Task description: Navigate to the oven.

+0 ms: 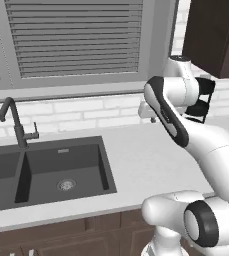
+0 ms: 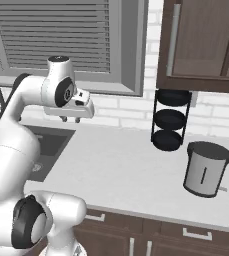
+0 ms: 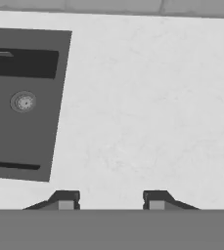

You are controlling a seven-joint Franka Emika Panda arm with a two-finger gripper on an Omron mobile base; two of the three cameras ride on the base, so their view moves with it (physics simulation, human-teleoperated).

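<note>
Tool [image 3: 108,200] released, empty, above counter [image 3: 147,97]; 1 sink [image 1: 51,170], 1 kettle [image 2: 206,170], 1 rack [image 2: 170,120].

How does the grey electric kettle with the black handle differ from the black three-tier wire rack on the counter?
The grey electric kettle with the black handle is a solid closed body; the black three-tier wire rack is an open frame of stacked trays. The rack stands taller, against the brick wall; the kettle sits nearer the counter's front edge. Both stand upright on the white counter.

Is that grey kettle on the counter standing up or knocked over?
Upright. The kettle stands on its base on the counter, rim on top, handle at its side.
</note>
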